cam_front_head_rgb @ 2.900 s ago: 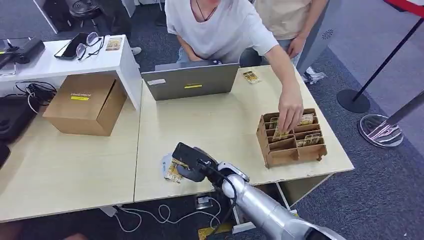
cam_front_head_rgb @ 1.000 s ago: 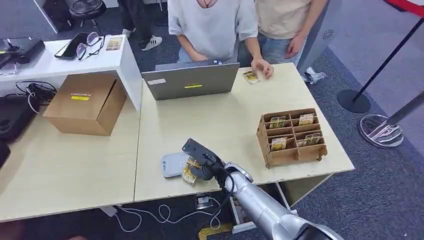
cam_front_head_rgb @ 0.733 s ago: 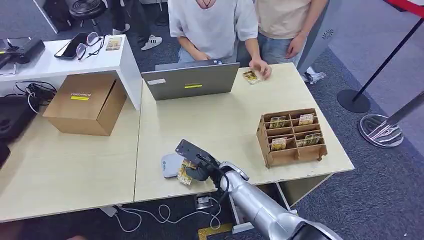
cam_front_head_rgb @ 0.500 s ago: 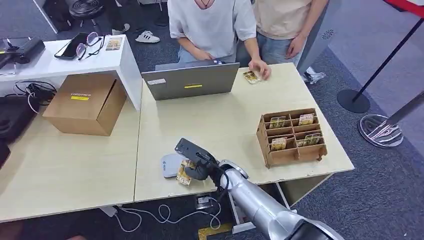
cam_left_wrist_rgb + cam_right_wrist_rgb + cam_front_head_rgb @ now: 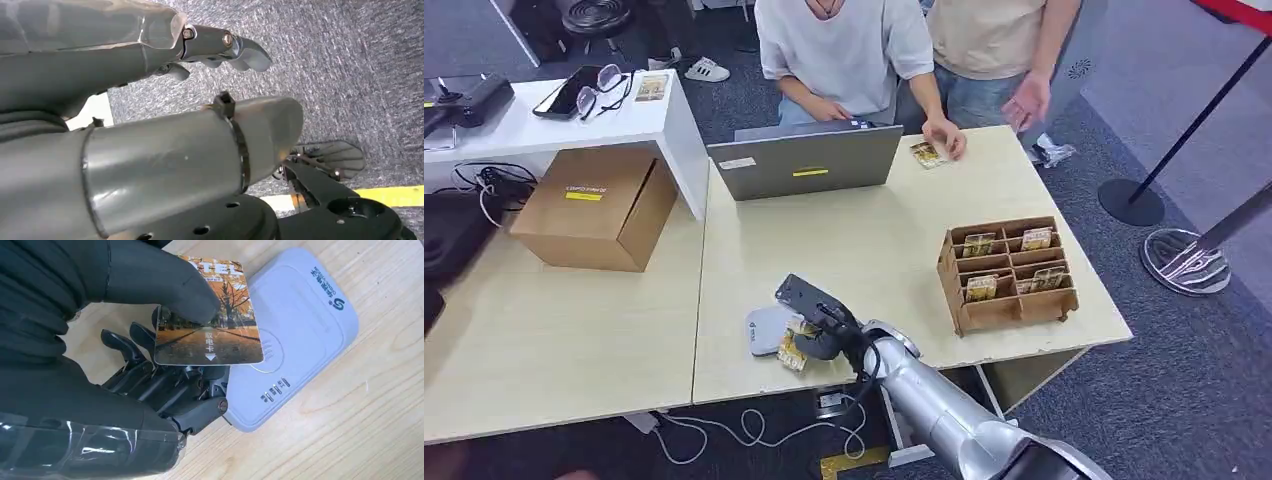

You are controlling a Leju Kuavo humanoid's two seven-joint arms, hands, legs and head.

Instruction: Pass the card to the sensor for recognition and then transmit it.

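Note:
My right hand (image 5: 816,338) pinches an orange picture card (image 5: 210,335) between thumb and fingers near the table's front edge. The card (image 5: 795,349) hangs partly over the near part of the pale grey card sensor (image 5: 300,335), a flat rounded box lying on the wood; whether the card touches the sensor (image 5: 767,328) I cannot tell. My left hand (image 5: 220,45) hangs over grey carpet with its fingers loosely spread and nothing in them.
A wooden slotted card rack (image 5: 1007,272) with several cards stands at the right. A grey laptop (image 5: 805,160) and a cardboard box (image 5: 597,205) sit further back. A person's hand (image 5: 944,138) rests by a loose card (image 5: 924,153) at the far edge.
My right hand with the card has come down slightly from a second ago and now holds over the sensor. The person's hand left the rack and rests at the table's far edge.

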